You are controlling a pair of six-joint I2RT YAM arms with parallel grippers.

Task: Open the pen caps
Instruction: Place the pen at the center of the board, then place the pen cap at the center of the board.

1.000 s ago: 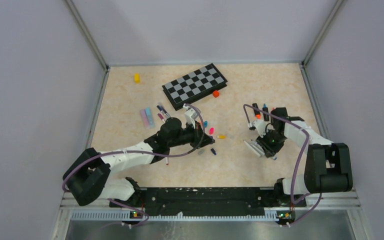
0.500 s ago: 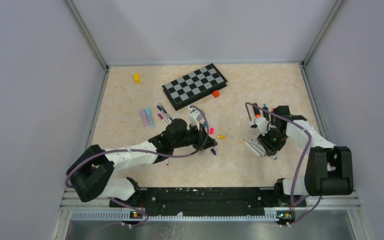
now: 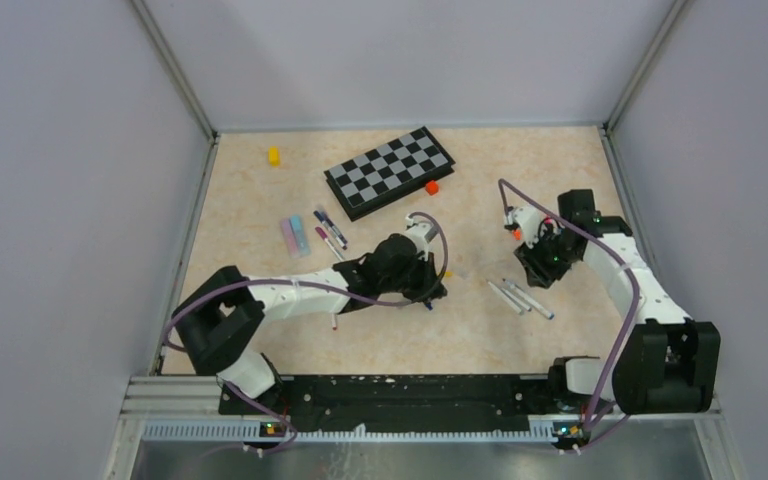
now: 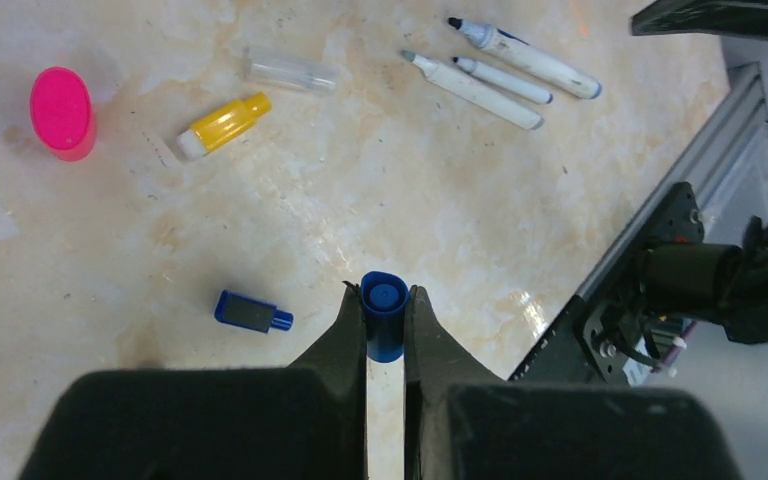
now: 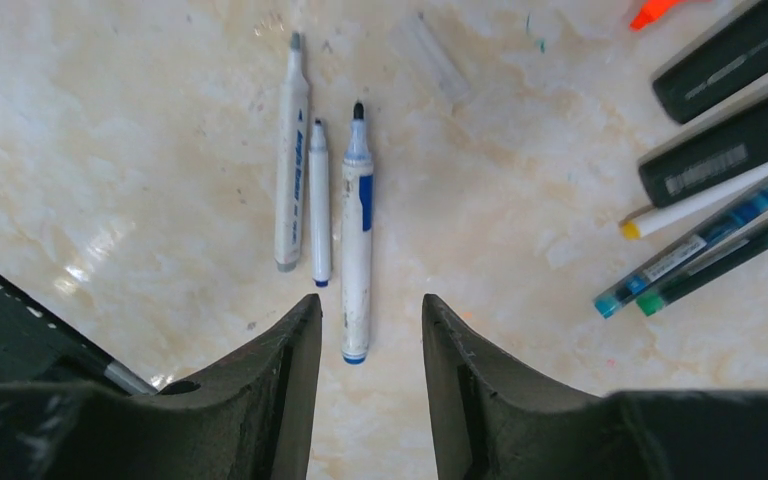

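My left gripper (image 4: 384, 300) is shut on a blue pen cap (image 4: 384, 330), held above the table with its round end facing the camera; I cannot tell whether a barrel sits behind it. Loose caps lie beyond it: pink (image 4: 61, 112), yellow (image 4: 222, 124), clear (image 4: 290, 71) and a small dark blue one (image 4: 251, 311). My right gripper (image 5: 367, 315) is open and holds nothing, hovering just short of three uncapped white pens (image 5: 357, 230) lying side by side. In the top view the left gripper (image 3: 438, 290) is mid-table and the right gripper (image 3: 536, 272) is up and right of those pens (image 3: 520, 297).
Black highlighters (image 5: 725, 155) and thin blue, green and yellow-tipped pens (image 5: 700, 250) lie behind the right gripper. The chessboard (image 3: 390, 170) is at the back, with an orange block (image 3: 432, 186) beside it and a yellow block (image 3: 273, 155) far left. More pens (image 3: 328, 228) lie left of centre.
My right gripper has opened wider and drawn back from the three white pens, which stay on the table. My left arm has swung right, still holding the blue cap.
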